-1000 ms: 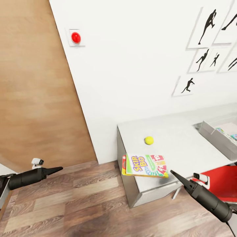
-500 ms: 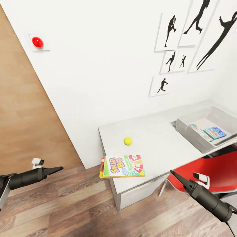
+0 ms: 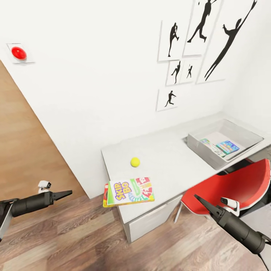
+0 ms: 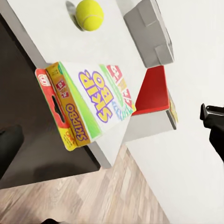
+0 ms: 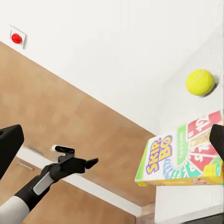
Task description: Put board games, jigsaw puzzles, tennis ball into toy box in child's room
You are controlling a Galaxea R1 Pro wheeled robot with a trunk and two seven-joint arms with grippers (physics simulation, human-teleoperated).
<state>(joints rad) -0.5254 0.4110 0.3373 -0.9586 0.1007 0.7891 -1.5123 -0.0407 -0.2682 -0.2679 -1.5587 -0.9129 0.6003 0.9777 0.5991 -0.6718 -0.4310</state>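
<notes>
We see the board game at centre frame, overhanging the table edge, long axis running left-right. The ball sits just behind. Toy box contents are blurry. Left claw and right claw are wide open, holding nothing.

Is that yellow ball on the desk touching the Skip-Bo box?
Apart. In the head view a strip of bare table separates the tennis ball from the Skip-Bo box; the left wrist view shows the same gap.

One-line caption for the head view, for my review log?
Both grippers, left and right, open and empty before the table holding Skip-Bo box, tennis ball and toy box.
</notes>
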